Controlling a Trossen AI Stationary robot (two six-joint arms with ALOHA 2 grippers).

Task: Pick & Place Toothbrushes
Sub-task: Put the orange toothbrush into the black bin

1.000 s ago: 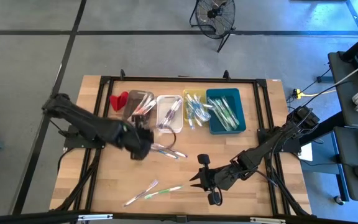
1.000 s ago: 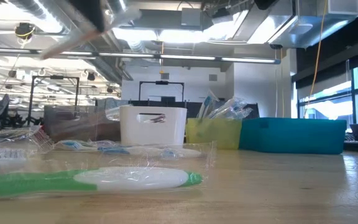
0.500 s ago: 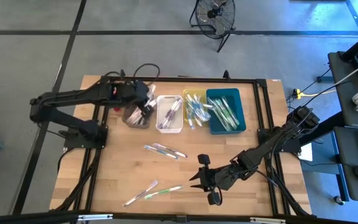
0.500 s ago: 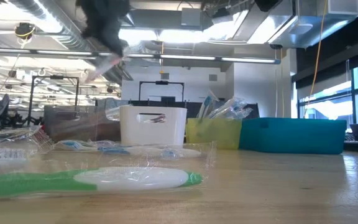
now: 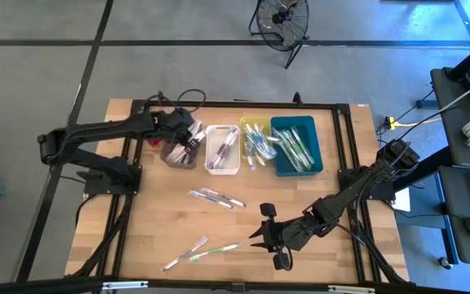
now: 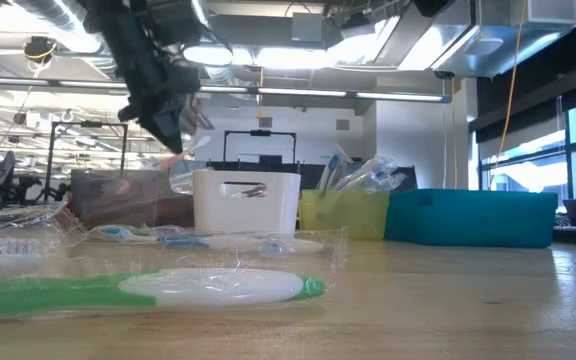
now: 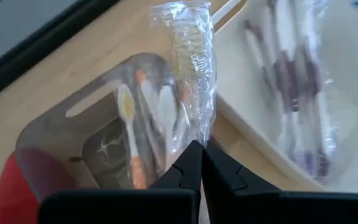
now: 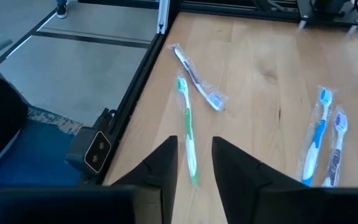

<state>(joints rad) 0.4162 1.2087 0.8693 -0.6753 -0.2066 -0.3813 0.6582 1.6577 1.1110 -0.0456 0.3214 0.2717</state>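
My left gripper (image 5: 188,140) hovers over the grey bin (image 5: 178,144), shut on a clear-wrapped toothbrush (image 7: 194,68). In the low view it hangs above that bin (image 6: 118,198). Orange and white toothbrushes (image 7: 143,124) lie inside the grey bin. More toothbrushes fill the white bin (image 5: 223,149), yellow bin (image 5: 254,139) and teal bin (image 5: 297,144). Two toothbrushes (image 5: 216,198) lie flat mid-table and two more (image 5: 197,252) near the near edge. My right gripper (image 5: 259,234) waits open near these, with a green toothbrush (image 8: 187,132) just ahead of it. My left gripper pinches the wrapped toothbrush around its middle between the two shut fingertips (image 7: 188,163). It comes from above, slanting down over the grey bin. The toothbrush runs on ahead of the fingers, lifted off the table, over the bin's opening.
A small red object (image 5: 155,131) sits left of the grey bin. The four bins stand in a row along the far side. A dark frame (image 5: 235,104) borders the table. Bare wood lies between the bins and the loose toothbrushes.
My left gripper has moved from the middle of the table toward the far edge, carrying the wrapped toothbrush lifted clear. It has come over the grey bin and then sunk lower toward it. My right arm has kept still.
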